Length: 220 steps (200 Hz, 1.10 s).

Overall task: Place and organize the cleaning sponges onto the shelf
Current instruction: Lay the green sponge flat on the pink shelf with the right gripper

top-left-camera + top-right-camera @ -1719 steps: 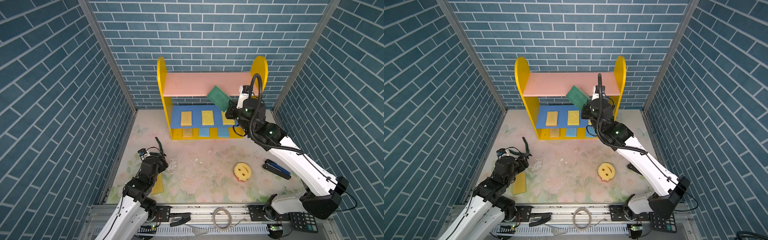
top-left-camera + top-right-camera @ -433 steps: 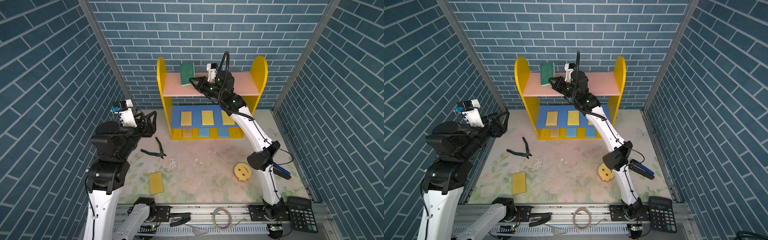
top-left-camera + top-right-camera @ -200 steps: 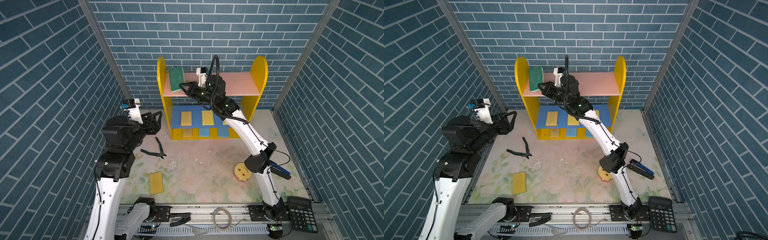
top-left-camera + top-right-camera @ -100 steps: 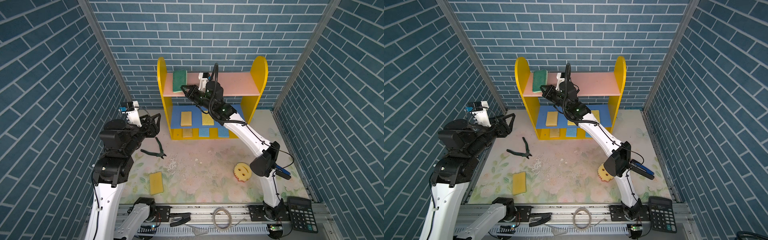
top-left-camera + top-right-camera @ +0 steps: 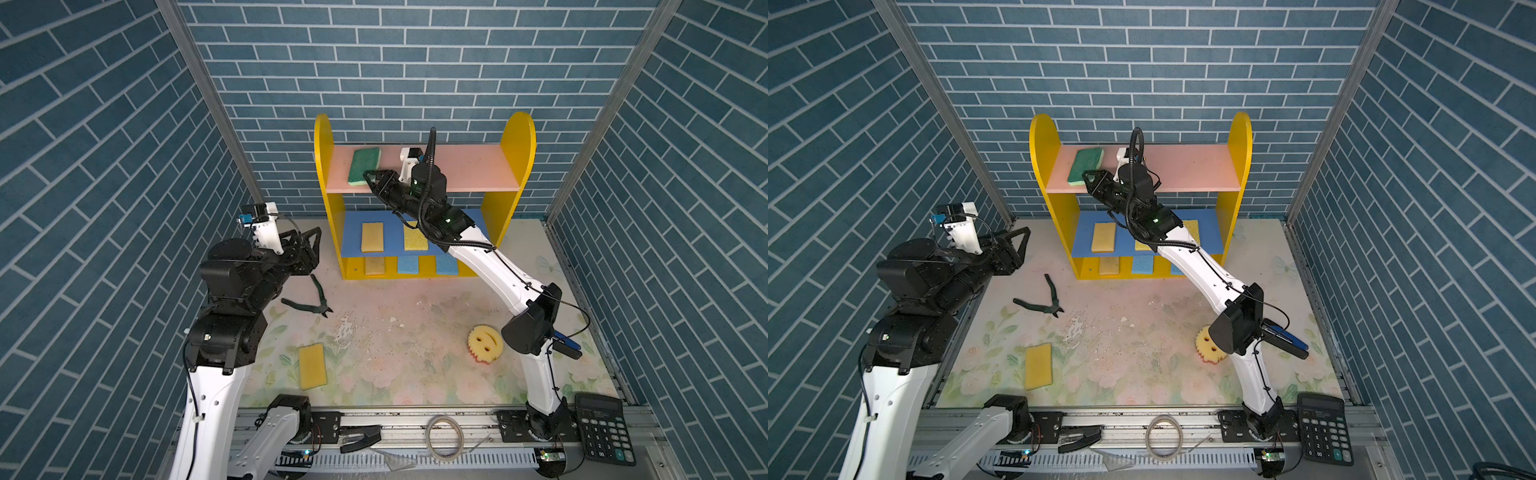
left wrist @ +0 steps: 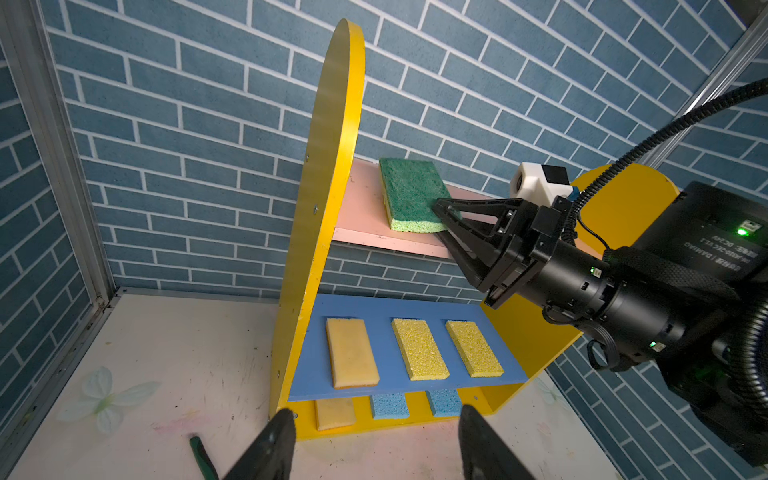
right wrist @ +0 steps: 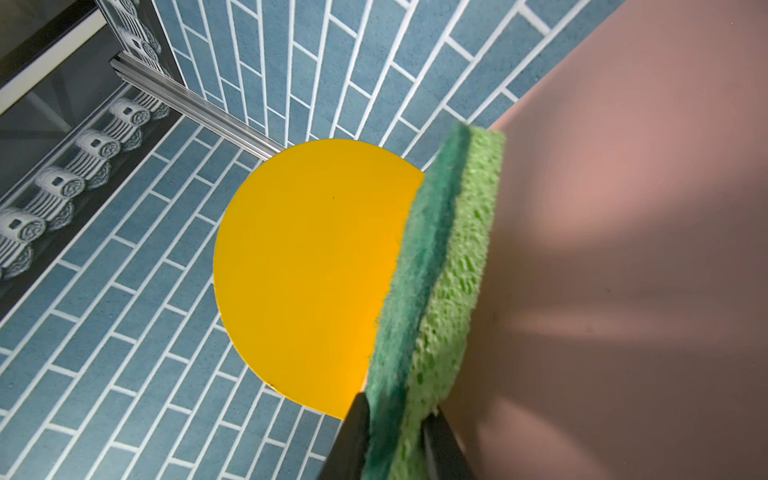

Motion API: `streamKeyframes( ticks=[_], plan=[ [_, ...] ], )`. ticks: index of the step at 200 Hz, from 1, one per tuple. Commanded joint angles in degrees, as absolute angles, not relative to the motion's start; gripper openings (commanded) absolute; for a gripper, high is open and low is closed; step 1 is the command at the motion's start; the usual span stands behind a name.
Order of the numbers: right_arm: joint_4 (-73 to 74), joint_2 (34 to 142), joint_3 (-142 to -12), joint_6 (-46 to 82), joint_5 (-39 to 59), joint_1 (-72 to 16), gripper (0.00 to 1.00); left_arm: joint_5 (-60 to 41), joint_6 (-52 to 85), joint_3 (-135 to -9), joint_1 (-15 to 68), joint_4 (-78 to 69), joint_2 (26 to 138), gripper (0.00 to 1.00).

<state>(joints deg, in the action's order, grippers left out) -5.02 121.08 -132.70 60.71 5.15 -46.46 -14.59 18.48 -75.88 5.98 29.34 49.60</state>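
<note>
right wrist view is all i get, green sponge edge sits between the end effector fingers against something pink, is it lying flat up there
Observer: Yes. In both top views the green-topped sponge lies flat on the pink top board, at its left end.
Operator: what's still off the shelf
Observer: Two are on the table: a yellow rectangular sponge at front left and the round smiley sponge at front right.
Operator: left arm holding anything
Observer: No. The left end effector is open and empty, up in the air to the left of the shelf.
</note>
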Motion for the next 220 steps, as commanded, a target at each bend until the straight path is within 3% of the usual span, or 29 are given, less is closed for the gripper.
streamKeyframes(
  ticks=[1,101,156,220],
  plan=[
    [-6.7,122.1,-134.6,61.3,4.1,-46.6,0.27,-14.4,18.1,-75.6,5.8,29.6,49.0,0.64],
    [-6.9,118.4,-131.6,58.2,1.9,-46.6,0.49,-14.5,18.9,-75.6,5.8,29.8,48.9,0.64],
    [-3.4,113.7,-124.1,57.4,-0.6,-46.1,0.49,-14.5,19.0,-75.5,5.8,29.9,48.7,0.64],
    [-6.0,113.7,-125.1,57.3,-0.7,-45.1,0.56,-14.3,19.0,-75.6,5.8,29.9,48.6,0.64]
  ],
)
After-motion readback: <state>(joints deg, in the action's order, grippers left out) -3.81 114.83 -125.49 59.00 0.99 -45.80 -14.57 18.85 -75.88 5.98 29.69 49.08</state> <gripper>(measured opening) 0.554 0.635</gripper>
